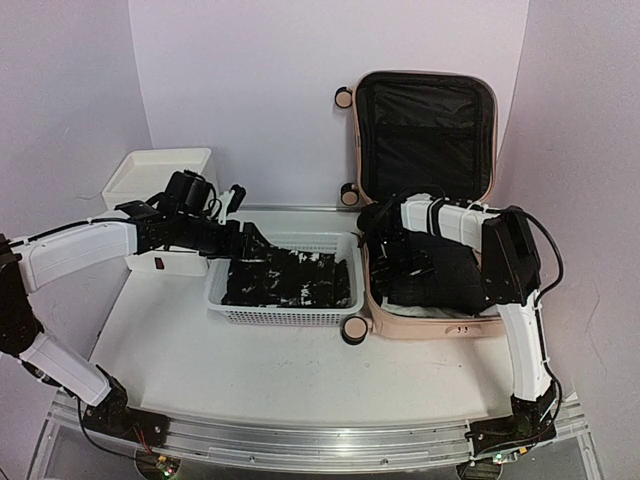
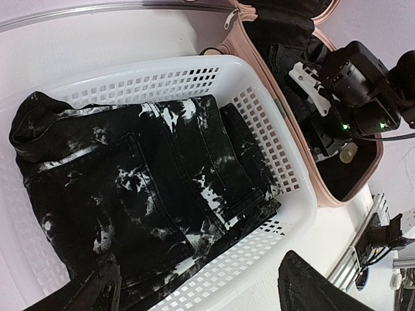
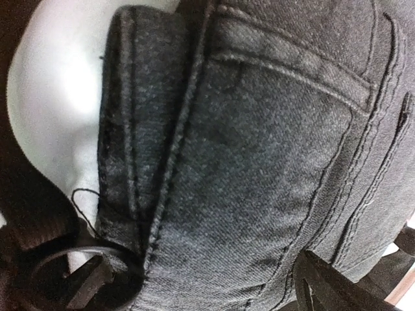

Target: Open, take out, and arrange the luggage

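Suitcase: at 3 o'clock of the basket, touching it, lid upright.
- Contents: dark grey jeans; stitching legible in the right wrist view only.
- Right gripper inside, jaws wide.

Basket contents: black white-splotched jeans, folded.
- Left gripper at its 10 o'clock corner, jaws wide.

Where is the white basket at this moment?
In the top view, the white basket sits mid-table, between the drawer unit on its left and the pink suitcase on its right.
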Robot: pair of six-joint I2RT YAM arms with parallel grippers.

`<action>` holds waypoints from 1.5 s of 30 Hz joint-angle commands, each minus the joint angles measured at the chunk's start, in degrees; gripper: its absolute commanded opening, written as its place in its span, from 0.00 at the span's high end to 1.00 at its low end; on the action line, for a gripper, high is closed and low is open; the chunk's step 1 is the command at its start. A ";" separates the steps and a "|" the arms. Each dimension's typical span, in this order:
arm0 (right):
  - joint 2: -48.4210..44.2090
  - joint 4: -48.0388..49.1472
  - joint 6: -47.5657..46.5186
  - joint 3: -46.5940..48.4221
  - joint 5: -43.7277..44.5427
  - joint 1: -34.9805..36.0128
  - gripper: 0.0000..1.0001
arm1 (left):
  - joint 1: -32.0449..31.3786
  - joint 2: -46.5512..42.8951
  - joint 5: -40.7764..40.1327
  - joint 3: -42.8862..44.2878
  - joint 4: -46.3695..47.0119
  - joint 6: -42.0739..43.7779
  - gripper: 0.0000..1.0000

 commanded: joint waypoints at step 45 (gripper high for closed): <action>-11.67 10.65 -5.64 -7.72 -19.12 -10.05 0.40 | 0.12 -4.57 2.29 -1.31 3.23 -2.27 0.15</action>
